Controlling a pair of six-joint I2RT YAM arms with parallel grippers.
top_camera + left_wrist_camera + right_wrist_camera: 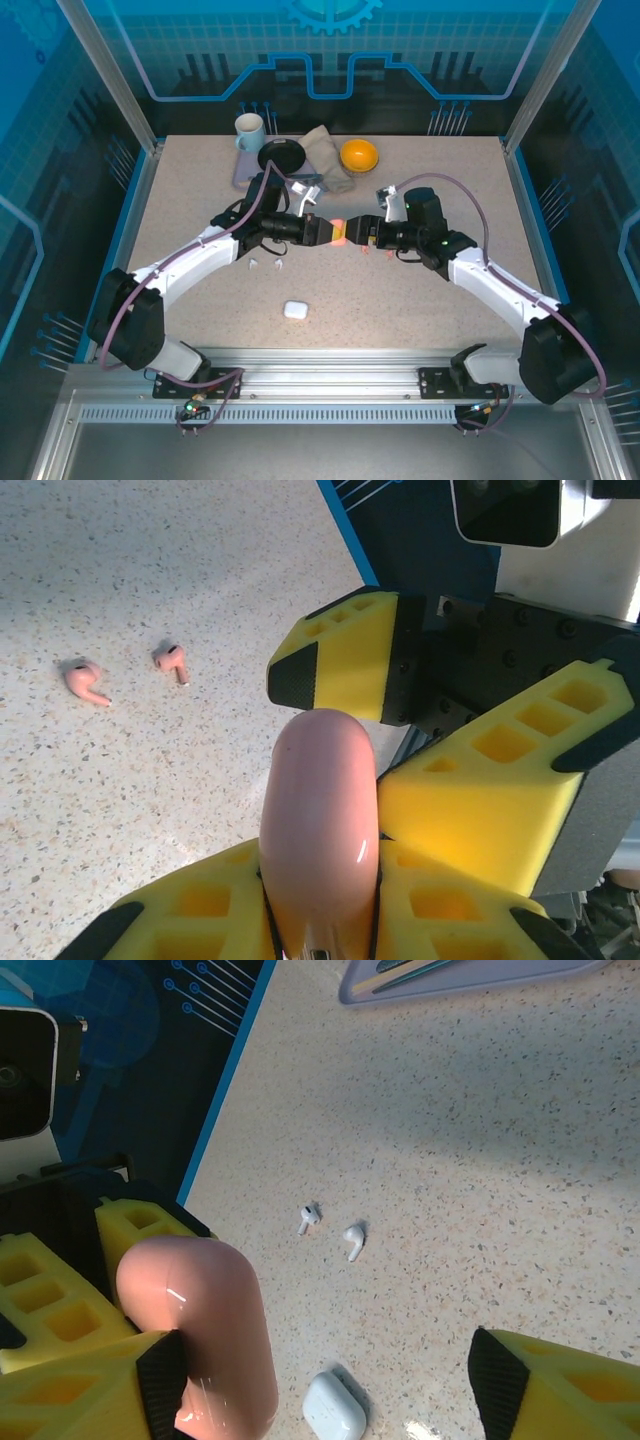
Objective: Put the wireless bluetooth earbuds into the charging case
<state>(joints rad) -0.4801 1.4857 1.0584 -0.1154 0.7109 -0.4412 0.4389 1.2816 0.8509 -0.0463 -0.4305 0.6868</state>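
Now we see both arms stretched inward, wrists level, meeting nose to nose above the middle of the surface [420, 300]. The left gripper [322, 230] has its jaws clamped on the pink case [320, 820], held clear of the surface. The right gripper's [358, 234] jaws stand wide, one pad [160, 1380] against the case. Its long axis runs across the line between the arms; whether its lid is open we cannot tell. The white case [334, 1407] lies flat nearer the bases, shut. Two pink earbuds [85, 680] [171, 662] lie loose side by side near the right gripper, and two white earbuds [308, 1217] [353, 1241] lie just beside the left forearm, all outside the cases.
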